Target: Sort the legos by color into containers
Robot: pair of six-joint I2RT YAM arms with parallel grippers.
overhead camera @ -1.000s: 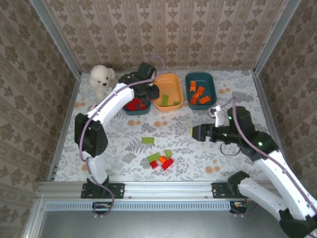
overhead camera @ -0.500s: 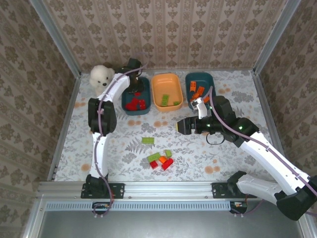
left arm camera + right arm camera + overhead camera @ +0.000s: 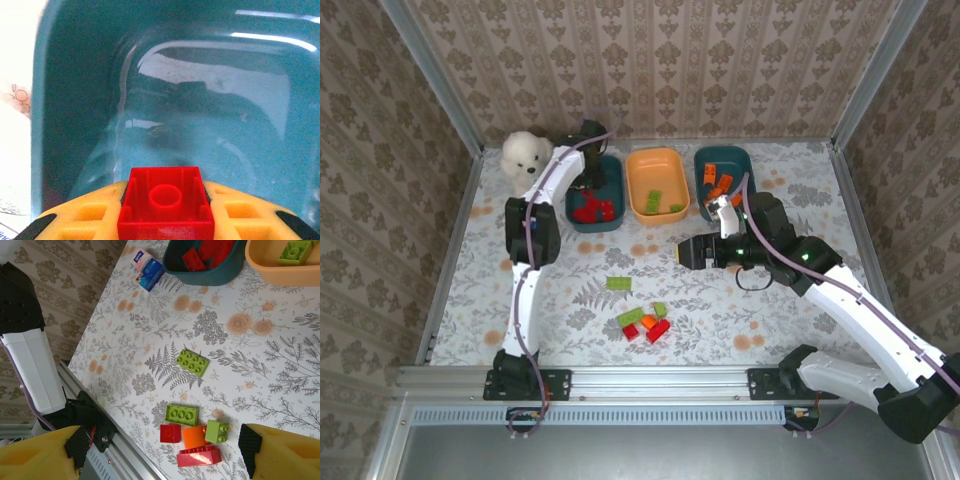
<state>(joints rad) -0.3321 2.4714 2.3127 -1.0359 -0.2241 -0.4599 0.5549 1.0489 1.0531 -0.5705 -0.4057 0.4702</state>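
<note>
Left wrist view showed left fingers (image 3: 75, 222) pinching a red lego (image 3: 166, 200), now swung over the teal container (image 3: 75, 100) with the other reds (image 3: 592, 210), so release looked next; right fingers (image 3: 285, 452), spread, had moved in above the loose legos (image 3: 192, 432) on the counter (image 3: 280, 365).

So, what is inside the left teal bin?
Red legos lie in the left teal bin; the left gripper holds another red brick over it. The arm hides its far end.
</note>
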